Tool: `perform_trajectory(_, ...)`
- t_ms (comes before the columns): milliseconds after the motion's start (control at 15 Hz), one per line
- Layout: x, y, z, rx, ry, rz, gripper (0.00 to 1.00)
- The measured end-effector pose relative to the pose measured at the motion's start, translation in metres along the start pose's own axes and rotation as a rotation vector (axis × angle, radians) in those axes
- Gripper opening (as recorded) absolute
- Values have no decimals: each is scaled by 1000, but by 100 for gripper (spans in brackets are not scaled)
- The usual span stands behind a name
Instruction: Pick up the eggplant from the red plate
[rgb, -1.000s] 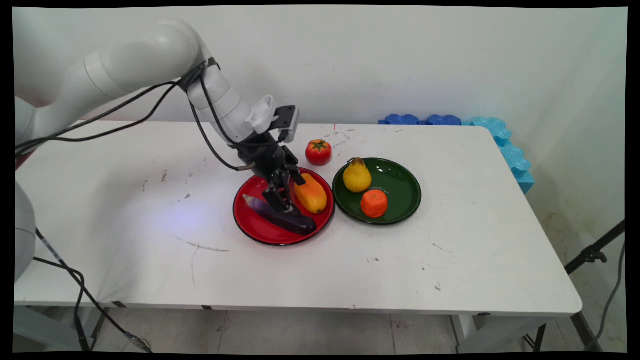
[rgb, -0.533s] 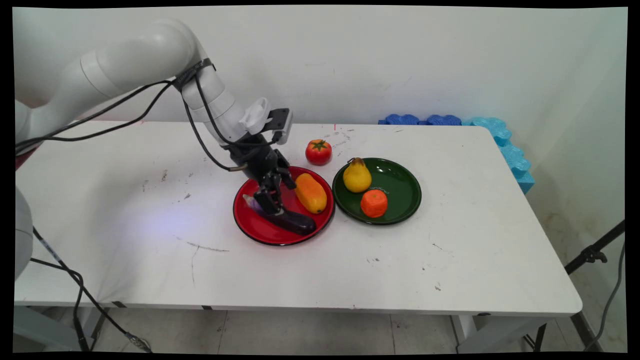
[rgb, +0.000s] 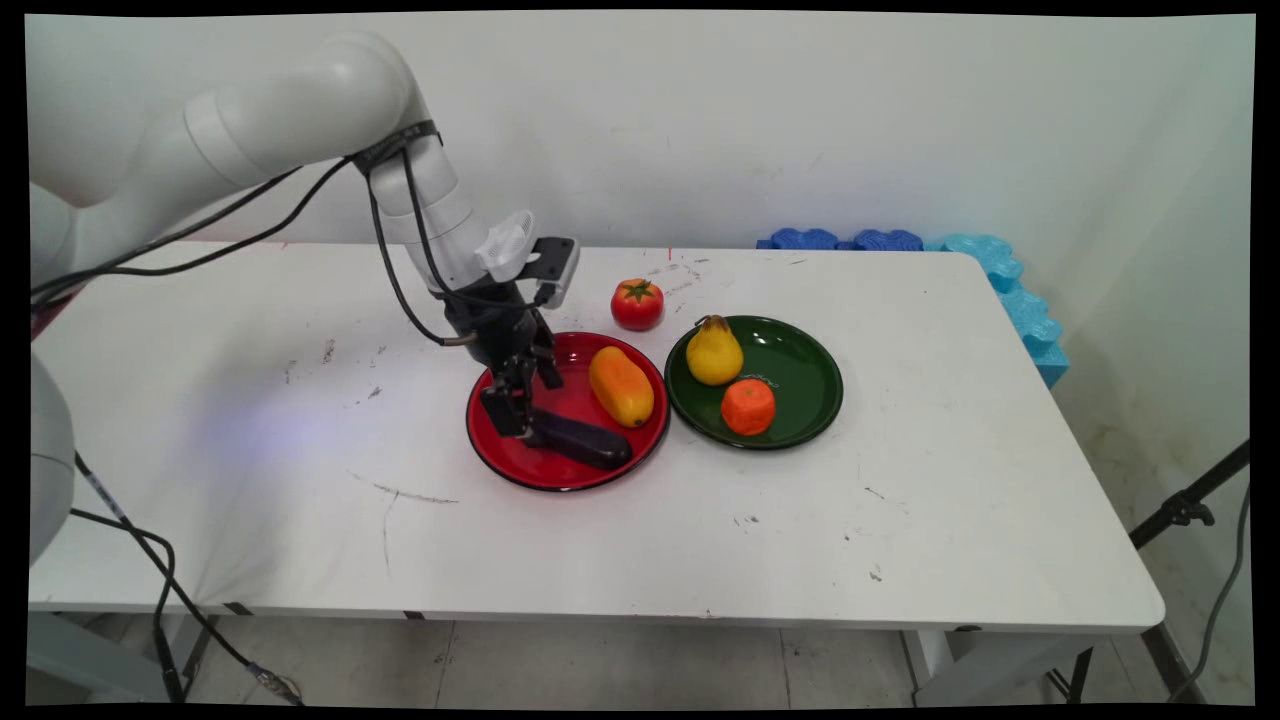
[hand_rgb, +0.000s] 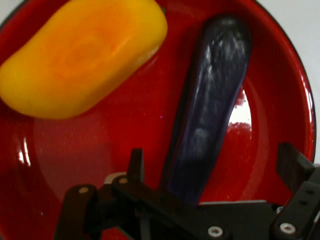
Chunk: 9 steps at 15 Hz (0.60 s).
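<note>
Low over the red plate (hand_rgb: 125, 125), straddles with fingers (hand_rgb: 291, 167) spread, unclenched, the near end of the dark eggplant (hand_rgb: 215, 100) lying there, yellow-orange fruit (hand_rgb: 85, 55) alongside, green plate (rgb: 800, 370) and tomato (rgb: 637, 303) beyond on the worktop (rgb: 700, 530).

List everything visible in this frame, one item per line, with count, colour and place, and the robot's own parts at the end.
table: one, white, scuffed, fills the middle of the main view.
red plate: one, mid-table, left of the green plate.
eggplant: one, dark purple, lying in the red plate's near half.
mango: one, yellow-orange, in the red plate's far right part.
green plate: one, dark green, next to the red plate on its right.
pear: one, yellow, in the green plate's left part.
orange: one, in the green plate's near part.
tomato: one, red, on the table behind the plates.
foam mats: blue, by the table's far right corner.
arm: one, white, from the left.
tool: one, black, open astride the eggplant's left end.
</note>
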<state>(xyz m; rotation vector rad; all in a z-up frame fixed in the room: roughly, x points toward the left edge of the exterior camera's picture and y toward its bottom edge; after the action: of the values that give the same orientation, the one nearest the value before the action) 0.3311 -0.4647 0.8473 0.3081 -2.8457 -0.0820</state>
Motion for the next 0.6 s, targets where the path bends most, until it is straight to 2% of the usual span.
perform_trajectory(533,5,-8,8,-25,-60,46,100)
perform_trajectory(600,5,-8,9,-27,-64,50,0)
